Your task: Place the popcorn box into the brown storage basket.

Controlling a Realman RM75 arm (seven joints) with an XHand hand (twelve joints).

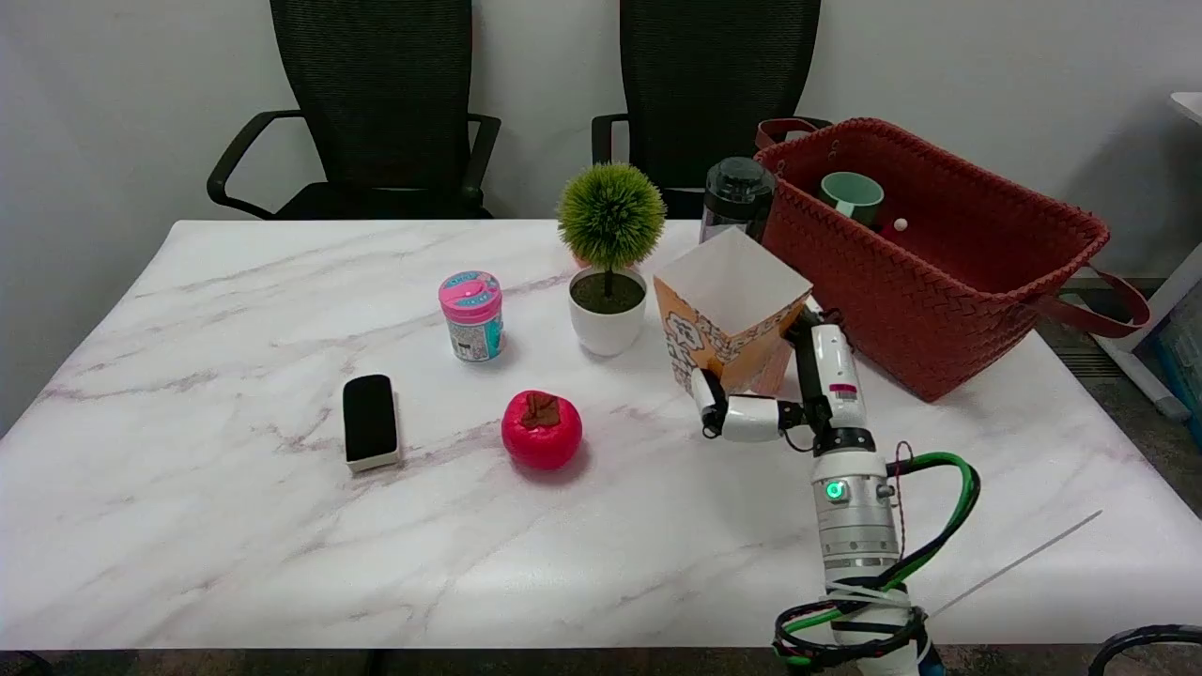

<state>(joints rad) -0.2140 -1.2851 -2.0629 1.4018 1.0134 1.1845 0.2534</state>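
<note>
Reaching in from the near right edge of the marble table [235,526], the white right arm [850,512] stretches forward almost level, cables looped round its base. Its right hand [793,390] is clamped on the popcorn box [728,314], thumb on the near face, other fingers behind the right side. Orange-patterned, white inside and open-topped, the box tilts slightly, just left of the brown storage basket [948,300], right of a potted plant [608,258].

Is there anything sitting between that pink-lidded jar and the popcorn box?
Yes. In the head view, a small potted plant in a white pot stands between the pink-lidded jar and the popcorn box.
</note>
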